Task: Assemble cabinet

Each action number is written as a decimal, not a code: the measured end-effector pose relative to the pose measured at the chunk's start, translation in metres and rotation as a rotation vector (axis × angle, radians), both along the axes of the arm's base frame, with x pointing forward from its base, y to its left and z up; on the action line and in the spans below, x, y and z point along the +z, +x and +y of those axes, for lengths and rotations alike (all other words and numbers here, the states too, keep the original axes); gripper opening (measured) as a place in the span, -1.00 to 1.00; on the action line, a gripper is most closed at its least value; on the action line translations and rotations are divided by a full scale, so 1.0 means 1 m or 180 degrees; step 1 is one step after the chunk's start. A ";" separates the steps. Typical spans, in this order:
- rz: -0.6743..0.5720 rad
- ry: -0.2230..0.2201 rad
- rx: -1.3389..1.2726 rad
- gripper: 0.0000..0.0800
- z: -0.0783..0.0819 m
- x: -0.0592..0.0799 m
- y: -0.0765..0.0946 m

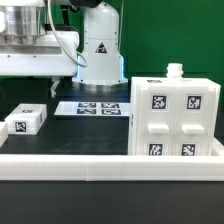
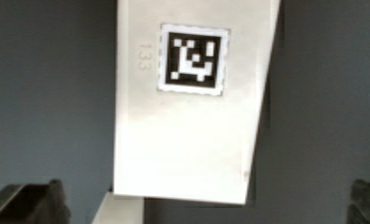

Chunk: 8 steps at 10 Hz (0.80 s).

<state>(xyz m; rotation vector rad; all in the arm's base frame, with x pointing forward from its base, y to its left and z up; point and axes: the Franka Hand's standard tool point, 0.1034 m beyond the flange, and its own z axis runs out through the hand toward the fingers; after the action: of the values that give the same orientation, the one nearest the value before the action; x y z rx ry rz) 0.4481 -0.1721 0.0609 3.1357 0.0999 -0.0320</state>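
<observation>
Exterior view: found the cabinet [image 1: 175, 118] upright at the right, well apart from a small tagged block [image 1: 25, 121] at the near left, with the marker board [image 1: 98, 108] between them, farther back.

Wrist view: saw the gripper [image 2: 196, 203] spread wide and empty, fingertips [image 2: 31, 200] either side of a white tagged piece [image 2: 191, 110]. Judged it best to centre and square up before closing.
</observation>
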 end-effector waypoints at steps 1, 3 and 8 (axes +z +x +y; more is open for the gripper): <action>-0.0004 -0.0017 0.0002 0.99 0.000 -0.005 -0.003; 0.0033 -0.0024 0.0004 0.99 0.000 -0.014 -0.008; 0.0143 -0.0036 0.0034 0.99 -0.004 -0.037 -0.023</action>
<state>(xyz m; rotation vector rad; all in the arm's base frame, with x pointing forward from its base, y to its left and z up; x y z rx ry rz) 0.4255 -0.1762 0.0241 3.1237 0.1161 -0.1025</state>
